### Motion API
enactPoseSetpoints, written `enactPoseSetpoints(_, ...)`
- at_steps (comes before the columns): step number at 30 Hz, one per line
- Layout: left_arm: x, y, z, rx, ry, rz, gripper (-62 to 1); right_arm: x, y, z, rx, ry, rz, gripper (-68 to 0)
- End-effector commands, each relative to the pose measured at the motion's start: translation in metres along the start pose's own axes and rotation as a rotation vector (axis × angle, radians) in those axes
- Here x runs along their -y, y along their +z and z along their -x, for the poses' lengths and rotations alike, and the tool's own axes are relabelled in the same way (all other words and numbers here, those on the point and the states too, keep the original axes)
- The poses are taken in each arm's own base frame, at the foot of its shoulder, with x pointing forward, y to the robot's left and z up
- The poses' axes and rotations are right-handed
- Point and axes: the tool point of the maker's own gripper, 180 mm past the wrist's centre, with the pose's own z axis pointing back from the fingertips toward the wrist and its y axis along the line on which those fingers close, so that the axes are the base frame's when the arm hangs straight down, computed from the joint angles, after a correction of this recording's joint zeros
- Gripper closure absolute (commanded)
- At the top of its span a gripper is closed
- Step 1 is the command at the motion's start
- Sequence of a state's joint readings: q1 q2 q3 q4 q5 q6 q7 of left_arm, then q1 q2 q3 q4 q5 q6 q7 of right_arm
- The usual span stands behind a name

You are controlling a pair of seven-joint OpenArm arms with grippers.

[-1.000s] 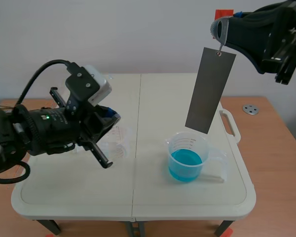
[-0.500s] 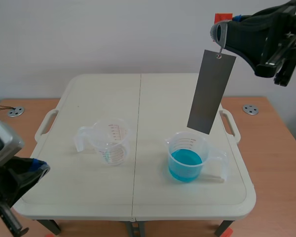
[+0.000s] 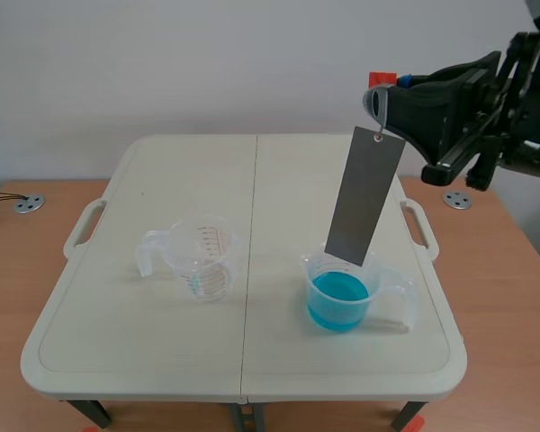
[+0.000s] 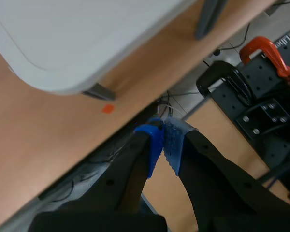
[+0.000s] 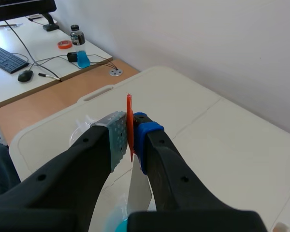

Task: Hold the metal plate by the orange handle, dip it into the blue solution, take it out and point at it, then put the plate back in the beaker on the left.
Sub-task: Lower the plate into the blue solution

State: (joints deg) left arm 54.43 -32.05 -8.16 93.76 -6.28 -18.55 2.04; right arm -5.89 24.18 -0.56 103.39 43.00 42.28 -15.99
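Left jaws: were clenched on nothing, beyond the bench (image 4: 63, 43) corner.
Clear beaker (image 3: 202, 265): stood well left of right jaws.
Right jaws: grasped orange handle (image 3: 382, 79). Metal plate (image 3: 363, 196) hung below them, with its lower edge at the rim of the blue-solution beaker (image 3: 342, 310).

**Soft, even light with few shadows**

In the scene view the light is bright and diffuse, coming from above. The counter (image 3: 144, 360) is evenly lit, with only faint, soft-edged shadows beside the clear beaker (image 3: 202, 261) and the blue beaker (image 3: 339, 301). The plate (image 3: 360, 193) shows a dull grey face without glare, and the wall (image 3: 207, 63) is uniformly bright. In the right wrist view, the right gripper (image 5: 130, 133) has a mild sheen along its black fingers. In the left wrist view, the left gripper (image 4: 163, 140) is near-black with little detail, against a brightly lit floor (image 4: 48, 140).
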Motion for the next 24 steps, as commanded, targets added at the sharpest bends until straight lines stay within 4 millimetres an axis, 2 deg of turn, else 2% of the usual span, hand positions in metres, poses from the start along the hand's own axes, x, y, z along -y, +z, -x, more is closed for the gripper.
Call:
enactPoseSetpoints(1,0.004,0.003,-0.003,0.018,0.009,0.008,-4.1,0.002,-0.002,-0.008,0.039,0.005,0.006,-1.1)
enactPoseSetpoints(8,0.023,0.014,0.018,-0.045,0.037,0.050,-4.1,0.003,-0.008,0.010,0.012,-0.011,0.019,-1.1)
enactPoseSetpoints(24,0.023,0.014,0.019,-0.048,0.037,0.050,-4.1,0.002,-0.018,0.064,-0.069,-0.055,0.039,-1.1)
